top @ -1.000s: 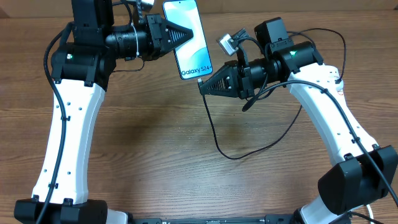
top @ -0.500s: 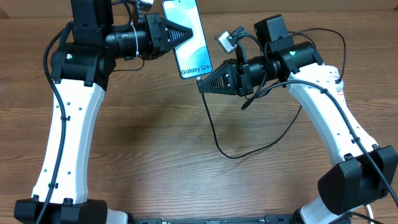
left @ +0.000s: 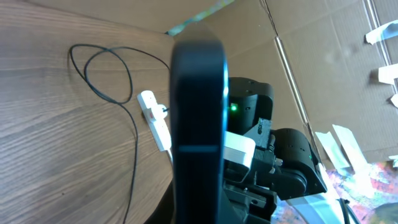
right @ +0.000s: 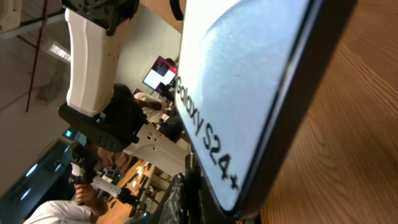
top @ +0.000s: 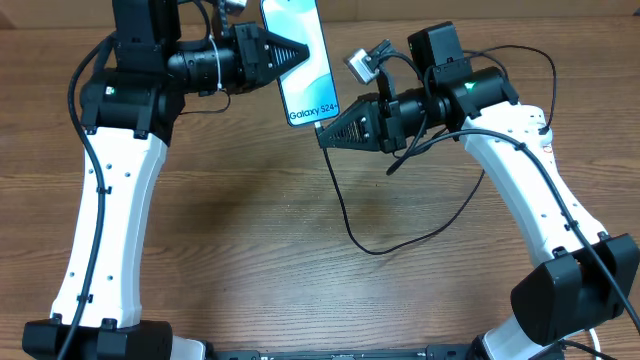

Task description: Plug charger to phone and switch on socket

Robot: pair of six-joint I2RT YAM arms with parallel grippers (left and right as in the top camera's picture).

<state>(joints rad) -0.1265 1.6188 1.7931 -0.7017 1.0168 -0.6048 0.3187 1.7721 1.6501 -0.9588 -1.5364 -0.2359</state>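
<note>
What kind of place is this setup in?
Probably a robotics lab or workshop: a left arm and right arm over a wood-grain table, cardboard panels behind, and a lit monitor in the right wrist view.

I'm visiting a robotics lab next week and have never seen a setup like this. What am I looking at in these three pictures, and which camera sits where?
These are two white-and-black robot arms at a wooden table, each ending in a two-finger gripper. The wide picture looks down from a camera fixed above the table. The other two come from small cameras mounted on each wrist. The left gripper holds the phone, whose screen is lit. The right gripper is shut on the charger near its tip, right at the phone's lower edge. Whether it is plugged in cannot be seen. The rest of the cable trails across the table. The left wrist view also shows the socket, a white power strip lying on the table.
</note>
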